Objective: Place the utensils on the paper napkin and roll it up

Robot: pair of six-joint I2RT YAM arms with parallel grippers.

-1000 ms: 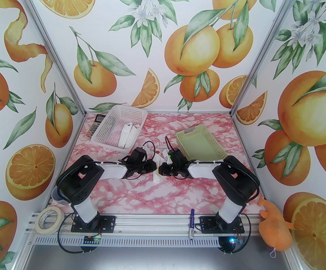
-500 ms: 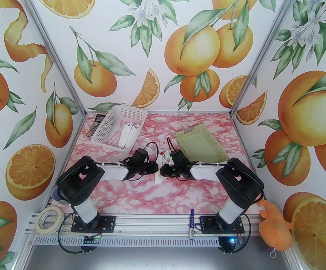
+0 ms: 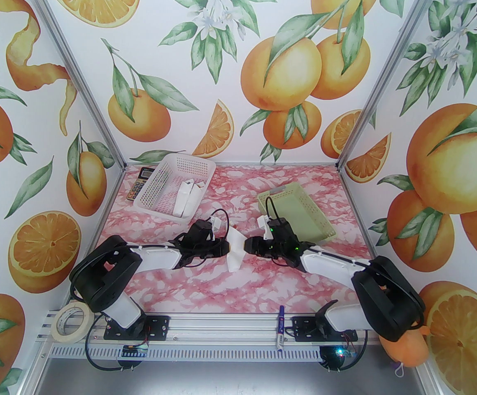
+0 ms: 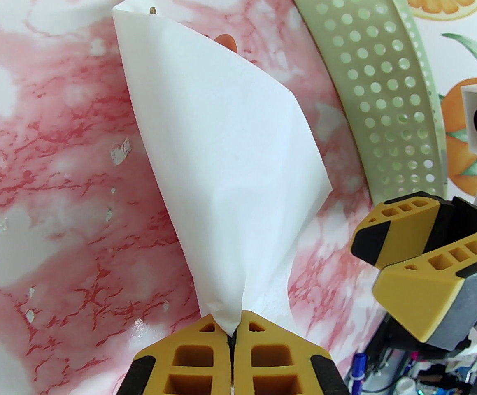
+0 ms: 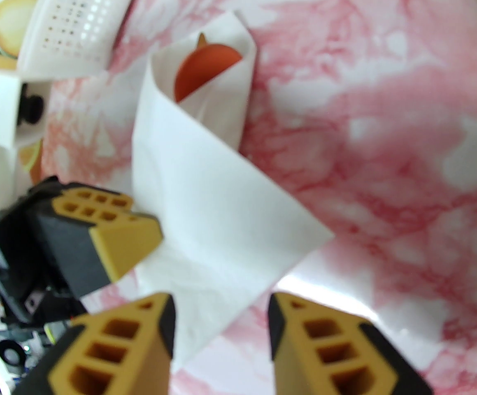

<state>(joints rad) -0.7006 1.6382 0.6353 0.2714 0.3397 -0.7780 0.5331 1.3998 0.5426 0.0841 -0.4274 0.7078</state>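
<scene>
Right gripper (image 5: 222, 303) backs off, released; left gripper (image 4: 233, 327) clamps one tip of the soft, light napkin (image 4: 230, 138), utensils (image 5: 205, 68) seemingly inside; best held at the overlap.

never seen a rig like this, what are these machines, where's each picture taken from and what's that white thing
Two robot arms bolted at the near edge of a table. One picture looks down from above and behind them; the other two come from cameras on their wrists. The left gripper is shut on a partly rolled paper napkin with an orange-red utensil inside. The right gripper is open beside it. A white basket, a green basket and a calculator sit farther back.
</scene>
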